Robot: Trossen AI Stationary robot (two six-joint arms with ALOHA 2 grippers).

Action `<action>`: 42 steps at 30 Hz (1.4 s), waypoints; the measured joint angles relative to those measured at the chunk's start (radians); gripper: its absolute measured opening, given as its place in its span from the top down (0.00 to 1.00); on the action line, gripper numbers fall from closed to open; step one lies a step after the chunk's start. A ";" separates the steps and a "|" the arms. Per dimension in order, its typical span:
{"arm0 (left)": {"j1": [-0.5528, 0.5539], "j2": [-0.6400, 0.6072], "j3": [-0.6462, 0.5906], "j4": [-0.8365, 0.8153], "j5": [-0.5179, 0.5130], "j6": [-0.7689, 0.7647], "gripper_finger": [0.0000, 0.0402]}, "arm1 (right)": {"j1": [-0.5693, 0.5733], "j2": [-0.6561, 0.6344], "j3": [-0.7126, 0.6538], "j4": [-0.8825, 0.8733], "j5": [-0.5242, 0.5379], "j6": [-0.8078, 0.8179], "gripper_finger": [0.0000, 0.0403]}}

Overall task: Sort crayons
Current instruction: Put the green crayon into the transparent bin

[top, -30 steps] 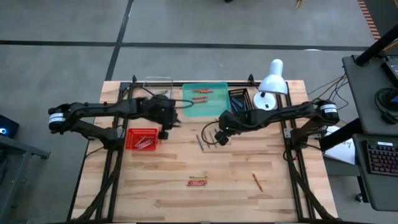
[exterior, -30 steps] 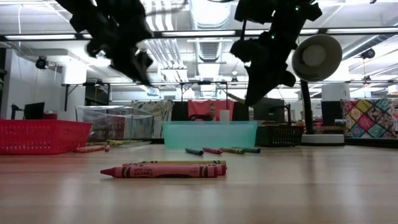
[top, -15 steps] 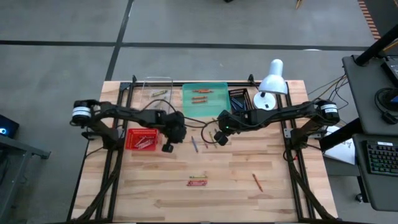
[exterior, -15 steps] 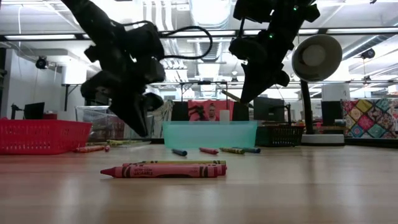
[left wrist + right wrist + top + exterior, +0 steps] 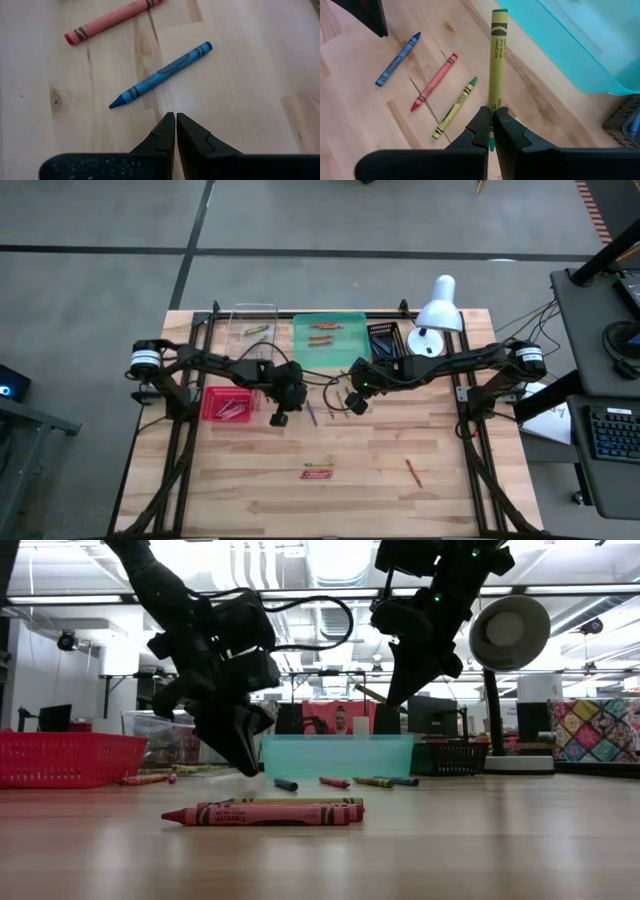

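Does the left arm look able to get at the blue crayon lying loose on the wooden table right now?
Probably yes: the left gripper hovers beside the blue wax crayon with bare wooden table between them, but its fingers are shut and must open first.

High cam looks straight down on the whole table (image 5: 250, 480) from far up, both arms incl.; low cam sits at tabletop level, close to the front edge, facing across to the room behind. L wrist cam is v. close to the wood, R wrist cam a bit further off, each looking past its own fingers. Both wrist views and low view share the blue crayon (image 5: 161, 75).
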 joint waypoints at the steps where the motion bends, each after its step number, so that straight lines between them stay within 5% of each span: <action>1: 0.000 0.008 0.000 0.008 0.000 -0.001 1.00 | 0.000 0.000 0.000 0.000 0.000 -0.004 0.98; 17: 0.001 0.089 0.001 0.274 -0.028 -0.077 1.00 | 0.000 -0.001 0.000 0.000 0.000 -0.003 0.98; 27: 0.003 0.058 0.001 0.252 -0.038 -0.078 1.00 | 0.000 -0.001 0.000 0.000 0.000 0.007 0.98; 34: 0.006 -0.088 -0.003 0.208 -0.038 -0.028 1.00 | 0.018 -0.001 -0.004 0.045 0.002 -0.042 0.98; 42: 0.027 -0.384 -0.075 0.230 -0.039 -0.023 1.00 | 0.069 -0.002 -0.086 0.406 -0.002 -0.269 0.98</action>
